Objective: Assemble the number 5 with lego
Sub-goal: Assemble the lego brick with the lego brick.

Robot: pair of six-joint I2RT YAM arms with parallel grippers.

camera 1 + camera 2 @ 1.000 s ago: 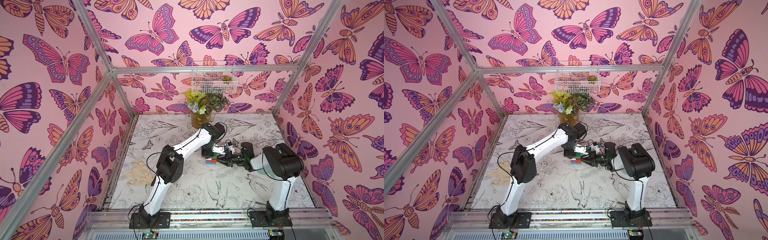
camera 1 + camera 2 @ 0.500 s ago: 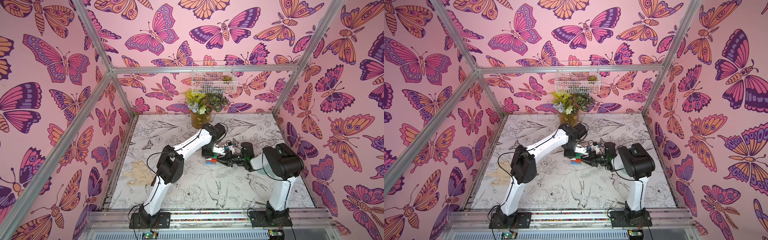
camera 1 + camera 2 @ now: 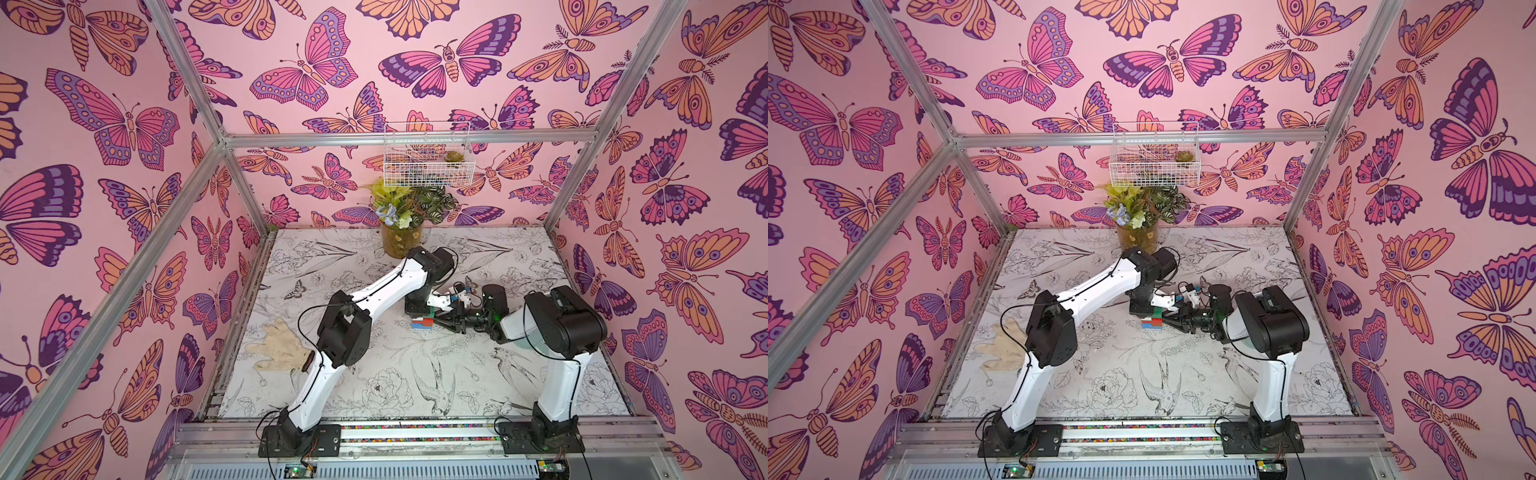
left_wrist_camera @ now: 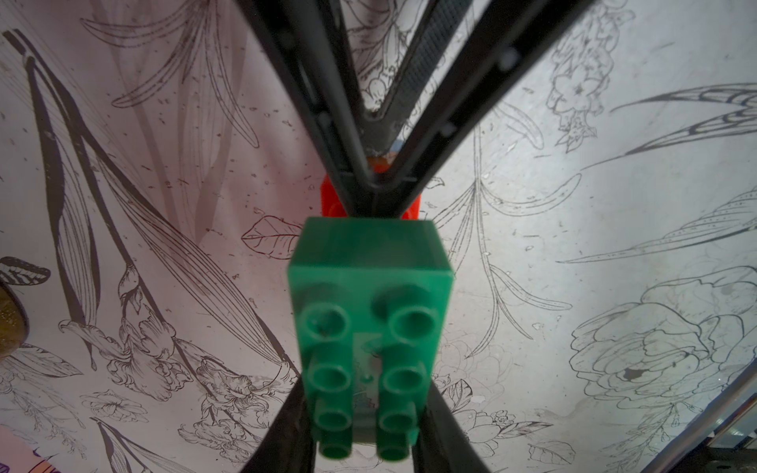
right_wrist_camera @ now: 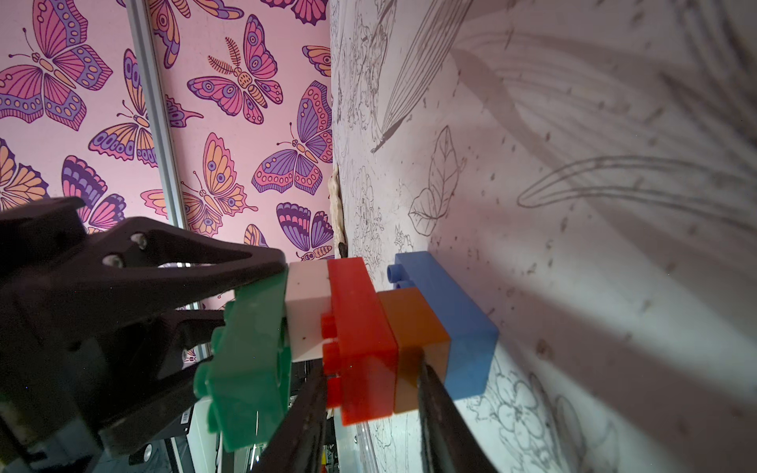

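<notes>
The lego stands as one stack (image 3: 422,323) (image 3: 1151,323) in the middle of the table. The right wrist view shows its order: blue brick (image 5: 450,303) on the table, orange (image 5: 413,327), red (image 5: 360,327), white (image 5: 307,311), green (image 5: 250,368) on top and slightly tilted. My left gripper (image 4: 368,430) (image 3: 432,309) reaches down from above and is shut on the green brick (image 4: 368,286). My right gripper (image 5: 368,409) (image 3: 1165,321) comes in from the right, lying low, its fingers closed above and below the red and orange bricks.
A flower vase (image 3: 401,241) stands at the back just behind the left arm's wrist. A wire basket (image 3: 428,160) hangs on the back wall. A beige hand-shaped patch (image 3: 282,345) lies at the left. Pink butterfly walls close in on three sides.
</notes>
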